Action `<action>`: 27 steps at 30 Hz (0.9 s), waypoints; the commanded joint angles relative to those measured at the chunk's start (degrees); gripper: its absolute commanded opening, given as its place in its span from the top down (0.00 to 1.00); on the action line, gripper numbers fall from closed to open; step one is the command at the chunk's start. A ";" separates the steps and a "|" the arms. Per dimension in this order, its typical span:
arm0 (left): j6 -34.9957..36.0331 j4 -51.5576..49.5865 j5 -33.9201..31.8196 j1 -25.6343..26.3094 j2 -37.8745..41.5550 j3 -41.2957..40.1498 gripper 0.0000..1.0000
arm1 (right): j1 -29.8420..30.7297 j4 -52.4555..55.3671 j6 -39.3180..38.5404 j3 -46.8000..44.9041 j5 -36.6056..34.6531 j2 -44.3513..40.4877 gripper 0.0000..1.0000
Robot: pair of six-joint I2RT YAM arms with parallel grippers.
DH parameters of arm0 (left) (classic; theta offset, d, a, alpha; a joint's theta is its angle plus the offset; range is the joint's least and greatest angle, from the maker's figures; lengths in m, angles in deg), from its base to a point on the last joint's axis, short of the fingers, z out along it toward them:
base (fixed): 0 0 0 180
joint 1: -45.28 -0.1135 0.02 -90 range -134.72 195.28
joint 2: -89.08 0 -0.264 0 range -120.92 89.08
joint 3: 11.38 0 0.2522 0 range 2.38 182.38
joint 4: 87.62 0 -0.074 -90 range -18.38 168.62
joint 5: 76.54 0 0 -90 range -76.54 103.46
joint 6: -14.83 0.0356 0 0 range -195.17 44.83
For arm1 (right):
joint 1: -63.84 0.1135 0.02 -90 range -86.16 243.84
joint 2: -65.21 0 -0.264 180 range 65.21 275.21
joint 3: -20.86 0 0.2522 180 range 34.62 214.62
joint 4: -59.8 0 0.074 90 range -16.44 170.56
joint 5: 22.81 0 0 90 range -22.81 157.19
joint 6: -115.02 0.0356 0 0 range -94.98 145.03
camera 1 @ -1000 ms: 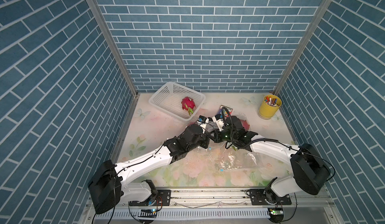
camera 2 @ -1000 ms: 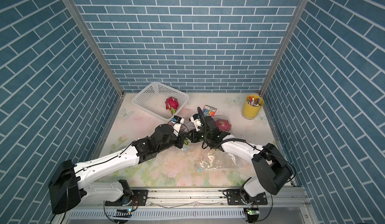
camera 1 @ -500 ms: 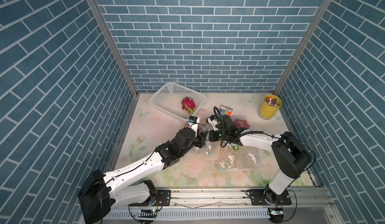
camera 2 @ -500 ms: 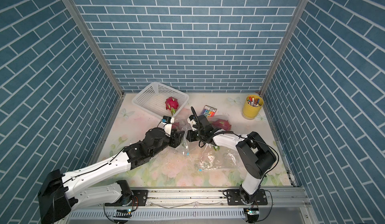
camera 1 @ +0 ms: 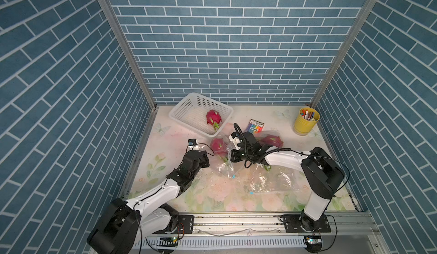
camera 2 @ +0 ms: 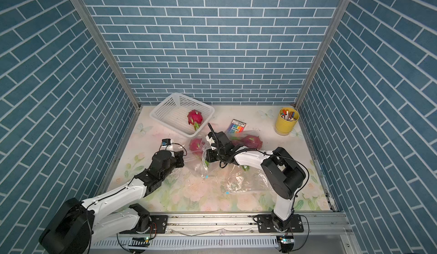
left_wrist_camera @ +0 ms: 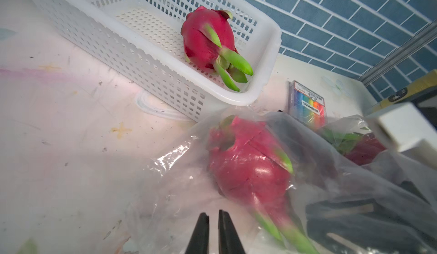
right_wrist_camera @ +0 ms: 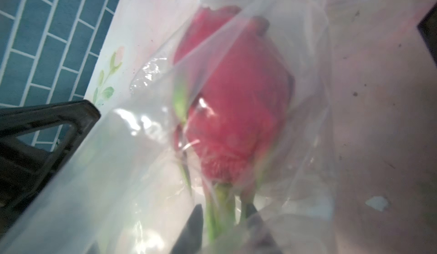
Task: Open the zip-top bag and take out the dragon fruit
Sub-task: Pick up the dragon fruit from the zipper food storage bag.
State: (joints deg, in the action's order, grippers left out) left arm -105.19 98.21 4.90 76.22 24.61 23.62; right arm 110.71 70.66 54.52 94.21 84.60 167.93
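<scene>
Dragon fruit [camera 1: 217, 144], inside the zip-top bag [camera 1: 227, 169] on the bench [camera 1: 175, 146], lies just far-left of the nearer right tool [right_wrist_camera: 223, 213], whose parted jaws flank its green tips, long axis near-to-far, tips pointing near; left tool [left_wrist_camera: 213, 215] is nearly closed, film grip undeterminable.

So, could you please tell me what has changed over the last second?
The left pincer drew back from the middle toward the robot's left and is nearly shut beside the bag. The right pincer stayed at the bag, standing open. The bagged dragon fruit, covered by the arms before, now shows between them. The basket, the loose dragon fruit in it and the yellow cup stayed put.
</scene>
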 commanded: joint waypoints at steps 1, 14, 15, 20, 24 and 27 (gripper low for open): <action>0.92 7.01 3.11 -0.56 -4.18 -0.70 0.93 | 0.27 0.93 -0.50 2.33 -4.23 1.75 0.59; 0.77 12.58 7.95 -0.60 -21.41 1.13 1.00 | 1.38 1.77 -2.12 5.34 -6.59 5.54 0.40; 0.83 12.49 8.40 -0.61 -22.26 1.43 1.00 | 1.42 1.35 -2.07 5.44 -6.01 5.78 0.39; 0.71 13.31 11.18 -0.62 -24.99 1.80 1.00 | 1.82 0.74 -2.01 6.67 -5.18 7.23 0.39; 0.05 14.06 13.11 -0.58 -27.07 1.83 1.00 | 2.56 0.24 -2.07 8.09 -4.30 8.34 0.39; -0.29 14.33 14.40 -0.59 -28.08 2.13 1.00 | 3.05 -0.66 -2.19 8.85 -2.85 8.99 0.40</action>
State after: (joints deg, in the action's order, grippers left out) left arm -105.23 113.44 16.38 75.87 -1.94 25.32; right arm 112.90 71.67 53.38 101.43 80.16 175.40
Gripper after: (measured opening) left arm 0.053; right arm 0.606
